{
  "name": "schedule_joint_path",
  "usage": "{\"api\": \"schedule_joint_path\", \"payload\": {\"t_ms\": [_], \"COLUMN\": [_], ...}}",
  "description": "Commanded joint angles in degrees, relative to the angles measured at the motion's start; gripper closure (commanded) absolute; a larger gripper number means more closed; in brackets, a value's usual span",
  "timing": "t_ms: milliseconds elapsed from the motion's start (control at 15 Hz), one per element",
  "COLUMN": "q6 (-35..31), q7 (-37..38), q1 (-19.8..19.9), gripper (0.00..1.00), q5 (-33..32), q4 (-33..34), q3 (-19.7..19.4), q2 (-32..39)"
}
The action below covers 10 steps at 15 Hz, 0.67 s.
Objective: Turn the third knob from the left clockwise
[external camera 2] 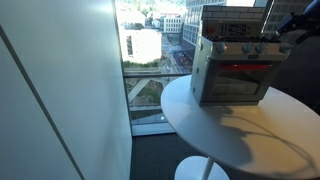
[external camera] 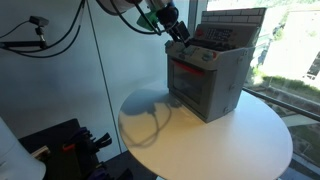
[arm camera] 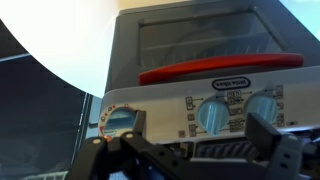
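On the round white table (external camera: 215, 150), the toy oven (external camera: 205, 85) sits toward the back by the window glass (external camera 2: 150, 60). You've got bare tabletop in front of its door, right out to the near rim. Your gripper (external camera: 178, 32) hangs at the oven's upper front edge, level with the control strip, and the arm comes in from above. The pale wall panel (external camera: 60, 90) stands well apart from the table edge, so there's open air on that side. Behind the oven it's tighter, with the glass near.

Now the wrist view, which gives you what both exterior views can't. The jaws are spread wide with nothing held between them. One dark finger (arm camera: 266, 132) sits low in front of the blue knobs (arm camera: 213, 116), and two of those knobs are in plain sight side by side. The red handle (arm camera: 220, 68) runs across the door, and another blue knob sits at the strip's other end.

You can't tell from here whether that finger touches a knob, nor which knob is third. Both exterior views place the gripper against the whole oven, and in the second the knobs are clear enough to count.
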<state>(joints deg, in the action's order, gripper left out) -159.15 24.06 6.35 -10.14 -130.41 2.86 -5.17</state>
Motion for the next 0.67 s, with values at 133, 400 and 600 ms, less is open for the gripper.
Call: {"api": "schedule_joint_path", "payload": {"t_ms": [133,400,600], "q6": [-1.17,-1.31,-1.12], "q7": [1.86,1.86,2.26], "q1": [0.30,0.21,0.07], "gripper": [0.00,0.00,0.00], "q5": [-1.47,-1.47,-2.02], "q4": [2.23,3.46,4.46], "q3": [0.17,0.16,0.25], "q2": [2.37,3.46,4.42]}}
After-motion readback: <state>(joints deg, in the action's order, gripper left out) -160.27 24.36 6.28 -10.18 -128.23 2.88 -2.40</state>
